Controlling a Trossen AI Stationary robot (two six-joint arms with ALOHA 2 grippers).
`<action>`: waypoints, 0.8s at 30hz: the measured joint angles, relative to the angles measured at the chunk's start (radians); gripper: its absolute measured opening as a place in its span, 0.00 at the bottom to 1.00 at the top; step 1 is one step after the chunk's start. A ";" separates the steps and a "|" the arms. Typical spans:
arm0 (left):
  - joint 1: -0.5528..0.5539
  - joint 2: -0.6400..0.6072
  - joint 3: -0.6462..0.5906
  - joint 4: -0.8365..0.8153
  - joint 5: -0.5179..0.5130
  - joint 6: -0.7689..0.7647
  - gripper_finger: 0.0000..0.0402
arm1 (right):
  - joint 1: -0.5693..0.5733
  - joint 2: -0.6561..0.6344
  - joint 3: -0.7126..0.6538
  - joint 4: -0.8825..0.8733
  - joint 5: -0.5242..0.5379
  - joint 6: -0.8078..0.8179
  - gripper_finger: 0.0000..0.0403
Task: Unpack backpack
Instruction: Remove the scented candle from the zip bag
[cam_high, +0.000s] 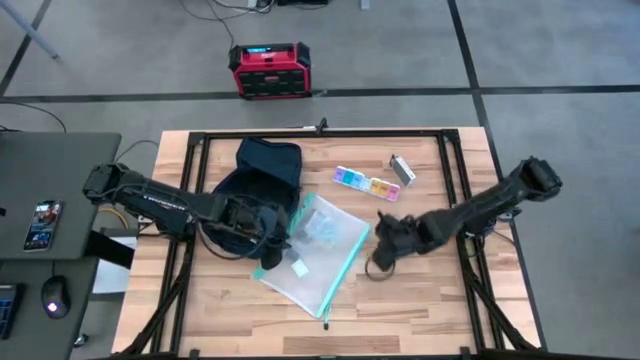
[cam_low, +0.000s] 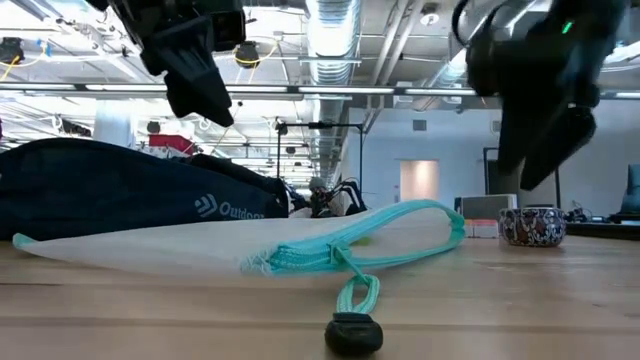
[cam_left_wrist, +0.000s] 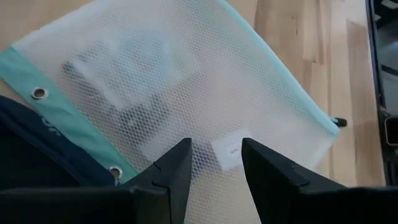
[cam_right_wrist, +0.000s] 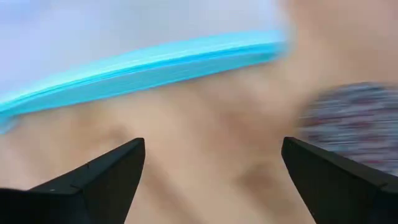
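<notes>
The left tool (cam_high: 272, 258) hangs just above the mesh pouch (cam_high: 320, 250), its 2 fingers (cam_left_wrist: 171, 177) a narrow gap apart and holding nothing; the right tool (cam_high: 383, 262) sits wide open and empty over bare wood, just beside a small patterned round tin (cam_low: 531, 225). To my eye the pouch is already out, so the good move now is to lift clear without snagging its teal zipper edge (cam_low: 400, 225), then go back to the backpack's mouth. The backpack (cam_high: 255, 180) lies on the tabletop (cam_high: 420, 310) just behind the left tool, the pouch's corner touching it. A pill box (cam_high: 365, 183) and a small grey case (cam_high: 402, 170) lie farther back.
</notes>
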 joint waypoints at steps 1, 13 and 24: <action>-0.004 0.000 0.000 0.000 -0.010 0.008 0.31 | 0.027 0.018 0.000 0.042 -0.001 0.016 0.91; -0.011 0.001 -0.146 0.124 -0.078 0.132 0.31 | 0.081 0.386 0.167 0.266 0.087 -0.093 0.79; -0.011 0.001 -0.302 0.339 -0.077 0.119 0.31 | -0.043 0.466 0.306 0.234 0.140 -0.260 0.72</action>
